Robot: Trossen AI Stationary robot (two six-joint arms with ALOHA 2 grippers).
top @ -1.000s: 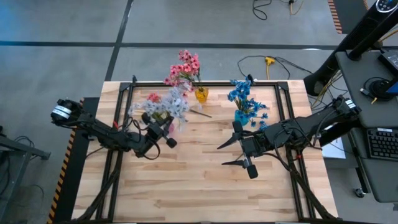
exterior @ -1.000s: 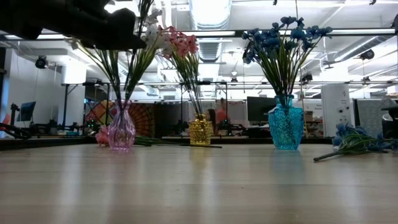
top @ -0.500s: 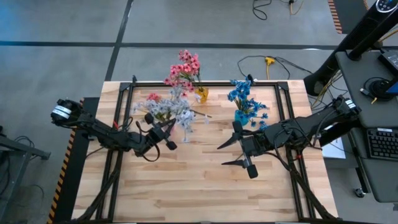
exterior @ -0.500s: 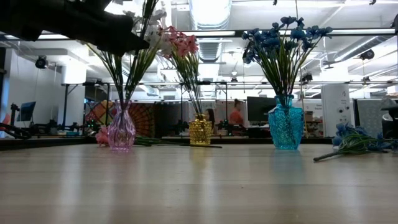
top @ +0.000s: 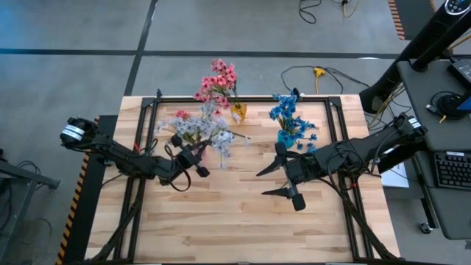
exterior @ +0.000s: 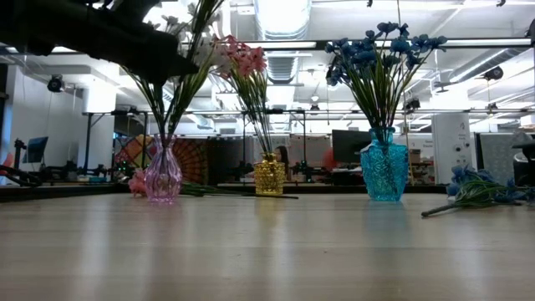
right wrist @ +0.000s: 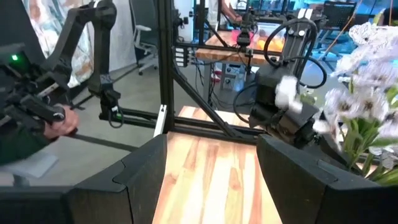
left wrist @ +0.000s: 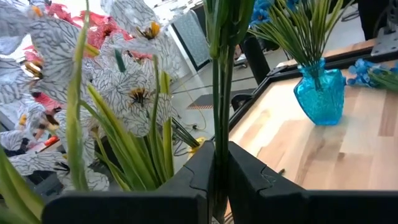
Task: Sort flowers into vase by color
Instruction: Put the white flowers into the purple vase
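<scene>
Left gripper (left wrist: 214, 177): I see its fingers clenched on a thin green stem (left wrist: 216, 93), which rises straight up between them in the left wrist view.
Left gripper, place: from above I find it (top: 193, 160) over the table's left half, just beside the white sprigs (top: 210, 132).
Held sprig: a pale white-lavender flower; its blossoms merge with the white bunch, so I cannot tell them apart from above.
White sprigs: in the low view their stems fan out of the pink vase (exterior: 163, 177), which stands upright at the left.
Right gripper (top: 285, 179): released; I see its two fingers spread wide and holding nothing, over the table right of centre.
Right gripper, wrist view: its fingers (right wrist: 305, 180) stand well apart with bare wood between them.
Pink flowers (top: 217, 81): upright in the yellow vase (top: 238, 112), at the far edge of the table near its middle.
Blue flowers (top: 288, 114): upright in the blue vase (exterior: 384, 171), at the far right of the table, near the right gripper.
Loose blue sprig (exterior: 472, 191): lying flat on the wood at the right edge of the low view, beside the blue vase.
Loose stem (exterior: 242, 194): lying on the table between the pink and yellow vases.
Table (top: 235, 228): light wooden planks within a black frame.
Person: I see a hand (right wrist: 59, 121) beyond the table in the right wrist view.
</scene>
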